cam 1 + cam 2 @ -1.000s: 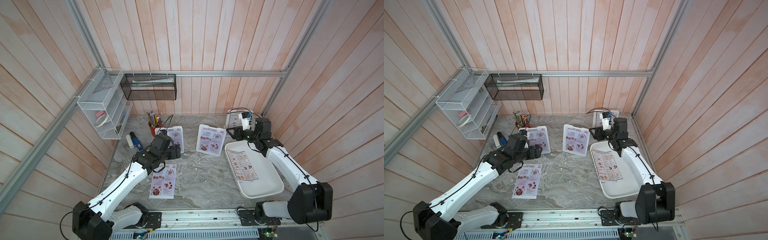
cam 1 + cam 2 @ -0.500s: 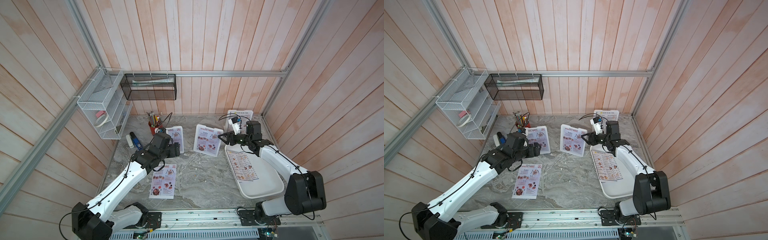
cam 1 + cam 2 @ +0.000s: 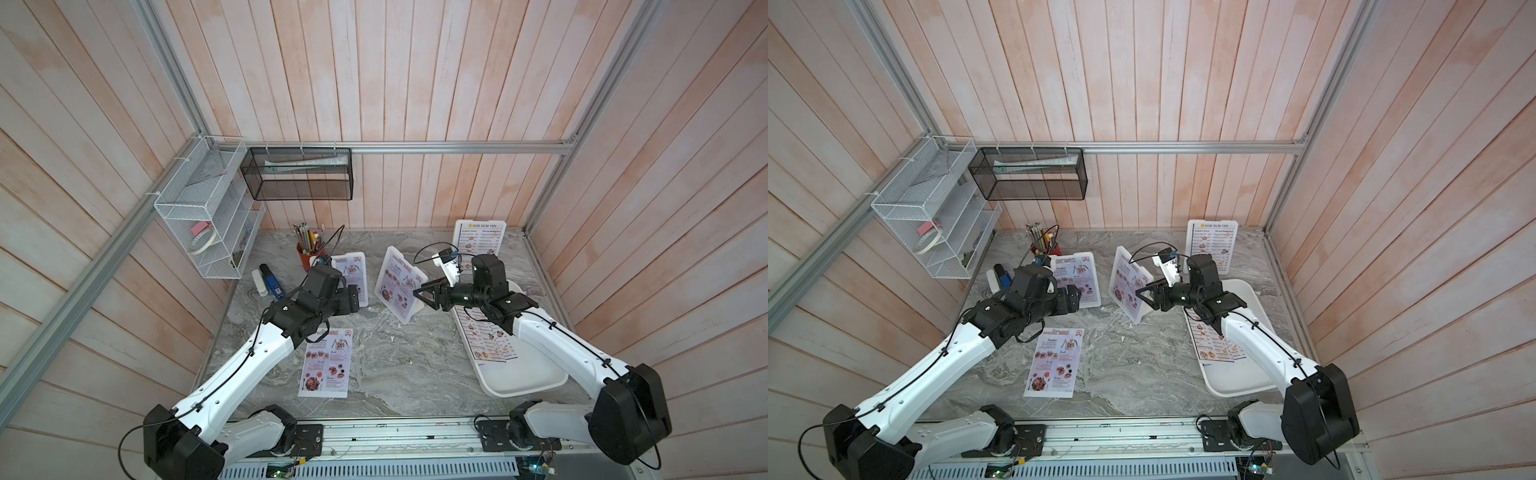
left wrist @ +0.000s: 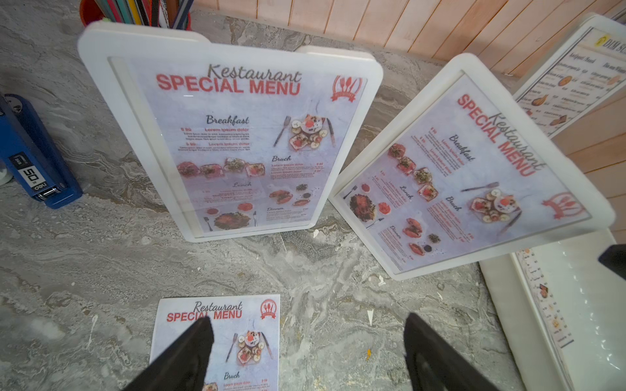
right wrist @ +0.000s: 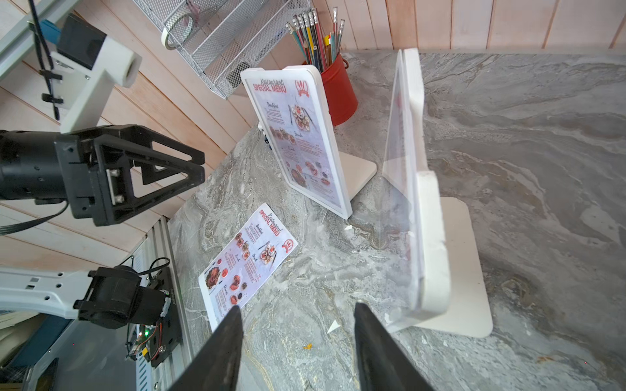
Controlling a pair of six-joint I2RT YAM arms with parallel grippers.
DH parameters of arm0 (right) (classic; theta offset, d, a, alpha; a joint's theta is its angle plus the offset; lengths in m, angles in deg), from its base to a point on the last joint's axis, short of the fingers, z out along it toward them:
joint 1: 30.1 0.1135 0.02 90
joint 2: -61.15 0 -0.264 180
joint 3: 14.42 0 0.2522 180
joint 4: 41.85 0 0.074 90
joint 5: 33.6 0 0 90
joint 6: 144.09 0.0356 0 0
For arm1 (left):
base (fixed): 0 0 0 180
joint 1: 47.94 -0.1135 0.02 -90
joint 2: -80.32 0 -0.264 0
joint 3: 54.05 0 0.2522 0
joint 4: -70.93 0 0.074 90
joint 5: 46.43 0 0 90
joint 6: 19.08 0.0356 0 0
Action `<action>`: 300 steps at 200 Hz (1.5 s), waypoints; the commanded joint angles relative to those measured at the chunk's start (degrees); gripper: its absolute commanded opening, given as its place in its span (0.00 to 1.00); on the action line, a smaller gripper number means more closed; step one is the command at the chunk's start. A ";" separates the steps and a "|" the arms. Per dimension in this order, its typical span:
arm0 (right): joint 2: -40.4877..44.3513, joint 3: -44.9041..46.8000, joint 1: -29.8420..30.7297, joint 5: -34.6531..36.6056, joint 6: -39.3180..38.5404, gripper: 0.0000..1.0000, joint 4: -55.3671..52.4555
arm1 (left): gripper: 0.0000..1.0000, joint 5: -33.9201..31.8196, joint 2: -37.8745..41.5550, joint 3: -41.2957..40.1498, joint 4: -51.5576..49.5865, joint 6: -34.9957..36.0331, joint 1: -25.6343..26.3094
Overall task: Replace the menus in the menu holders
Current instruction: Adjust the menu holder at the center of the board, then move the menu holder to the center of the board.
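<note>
Left claw (image 4: 308,318) open, empty. Right claw (image 5: 298,308) open, empty, close by the middle menu holder (image 3: 399,291), standing just beside the white tray (image 3: 523,378). Could bump its thin edge and tip it over.

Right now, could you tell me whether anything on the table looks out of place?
Yes: the middle holder stands turned sideways, while the left holder and the back holder face forward. One Special Menu sheet lies loose on the table, among small white scraps.
</note>
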 commanded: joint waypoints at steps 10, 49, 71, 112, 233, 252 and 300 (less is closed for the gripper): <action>-0.42 -7.23 -0.05 9.73 0.28 0.50 -7.94 | 0.90 -1.03 1.40 -1.33 -0.28 0.56 -0.04; -4.18 -16.16 -0.09 19.90 -2.16 0.53 -13.63 | 0.90 -0.29 1.22 -2.17 0.38 0.02 -0.11; -7.64 -18.85 -0.11 20.53 -3.81 0.56 -14.56 | 0.90 -0.32 1.38 -1.99 0.21 0.11 -0.07; -11.63 -19.67 0.50 20.98 -5.32 0.57 -12.00 | 0.90 -0.72 1.63 -1.43 -0.63 0.19 -0.08; -14.57 -16.65 3.75 20.45 -3.32 0.55 -10.05 | 0.90 -3.19 1.99 1.57 -2.65 0.61 -0.08; -14.41 -16.07 4.10 20.92 -2.58 0.51 -10.20 | 0.90 -3.83 1.78 3.07 -2.96 1.17 -0.07; -11.79 -13.63 4.10 22.64 2.20 0.35 -9.27 | 0.90 -4.01 0.99 4.59 -2.93 1.77 -0.12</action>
